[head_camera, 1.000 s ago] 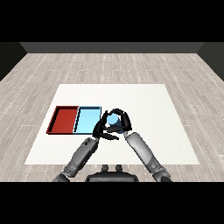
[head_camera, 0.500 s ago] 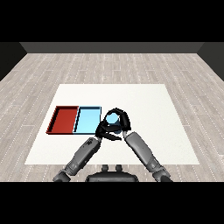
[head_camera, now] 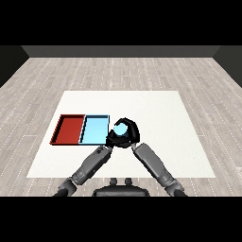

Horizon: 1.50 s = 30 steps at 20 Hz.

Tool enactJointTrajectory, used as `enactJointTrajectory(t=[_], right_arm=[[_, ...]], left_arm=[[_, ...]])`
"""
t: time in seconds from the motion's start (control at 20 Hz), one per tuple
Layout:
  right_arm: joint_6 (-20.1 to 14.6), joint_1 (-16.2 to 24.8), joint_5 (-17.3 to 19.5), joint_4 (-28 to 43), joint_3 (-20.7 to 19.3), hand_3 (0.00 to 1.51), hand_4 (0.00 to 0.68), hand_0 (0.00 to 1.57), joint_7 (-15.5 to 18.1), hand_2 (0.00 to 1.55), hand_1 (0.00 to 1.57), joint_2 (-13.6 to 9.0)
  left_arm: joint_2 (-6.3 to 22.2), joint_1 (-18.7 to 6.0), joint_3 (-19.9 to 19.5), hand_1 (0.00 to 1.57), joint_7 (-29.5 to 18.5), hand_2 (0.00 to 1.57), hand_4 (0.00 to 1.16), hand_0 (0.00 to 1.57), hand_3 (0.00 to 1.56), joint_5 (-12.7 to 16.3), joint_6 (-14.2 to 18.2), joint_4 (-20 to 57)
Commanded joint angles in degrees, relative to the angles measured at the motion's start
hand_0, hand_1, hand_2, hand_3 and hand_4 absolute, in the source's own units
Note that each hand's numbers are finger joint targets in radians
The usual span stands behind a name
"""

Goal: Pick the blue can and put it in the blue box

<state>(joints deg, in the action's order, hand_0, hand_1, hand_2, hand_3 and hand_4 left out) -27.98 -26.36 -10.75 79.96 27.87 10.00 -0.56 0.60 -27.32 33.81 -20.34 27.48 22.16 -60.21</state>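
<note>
Head view | right hand (head_camera: 128,138) curled round blue can (head_camera: 121,129) | beside blue tray (head_camera: 94,130)

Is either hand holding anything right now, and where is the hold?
The right hand holds the blue can, fingers curled round its side. The left hand's state cannot be told.

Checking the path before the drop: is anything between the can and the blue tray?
Nothing visible. The can, held in the right robot hand, sits just right of the blue tray, with only the left robot hand close below it.
</note>
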Motion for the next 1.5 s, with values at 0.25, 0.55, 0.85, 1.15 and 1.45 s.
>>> enactJointTrajectory(t=[0.25, 0.55, 0.85, 1.15, 1.45], right_arm=[[-2.19, 0.16, -4.17, 1.78, 2.39, 1.40, 0.631, 1.46, 1.14, 1.44, 1.46, 0.53], [-3.29, 0.80, -3.24, 6.05, 3.06, 1.39, 0.588, 1.41, -2.55, 1.44, 1.41, 0.55], [4.90, 1.52, -0.43, 1.97, 0.16, 0.00, 0.000, 0.00, -2.71, 0.00, 0.00, -0.01], [2.29, 5.27, 0.26, 3.36, 3.16, 0.00, 0.000, 0.00, -0.15, 0.00, 0.00, 0.54], [4.93, 6.14, 0.62, 7.37, -2.30, 0.00, 0.000, 0.00, -1.94, 0.00, 0.00, 0.54]], left_arm=[[-0.57, 0.44, -0.13, 1.57, -7.75, 1.57, 0.84, 1.57, 1.48, 10.44, -1.87, 4.04], [-0.59, -3.05, 1.94, 1.57, -15.26, 1.57, 1.07, 1.57, 1.51, 13.70, -0.87, 8.67], [-0.60, -2.43, 1.21, 1.57, -16.49, 1.57, 1.12, 1.57, 1.54, 11.78, 0.74, 6.32], [-0.59, 0.11, 0.94, 1.57, -15.23, 1.57, 1.13, 1.57, 1.53, 10.30, 0.62, 3.93], [-0.59, -0.98, -1.15, 1.57, -21.46, 1.57, 1.14, 1.57, 1.53, 10.67, -1.49, 11.37]])
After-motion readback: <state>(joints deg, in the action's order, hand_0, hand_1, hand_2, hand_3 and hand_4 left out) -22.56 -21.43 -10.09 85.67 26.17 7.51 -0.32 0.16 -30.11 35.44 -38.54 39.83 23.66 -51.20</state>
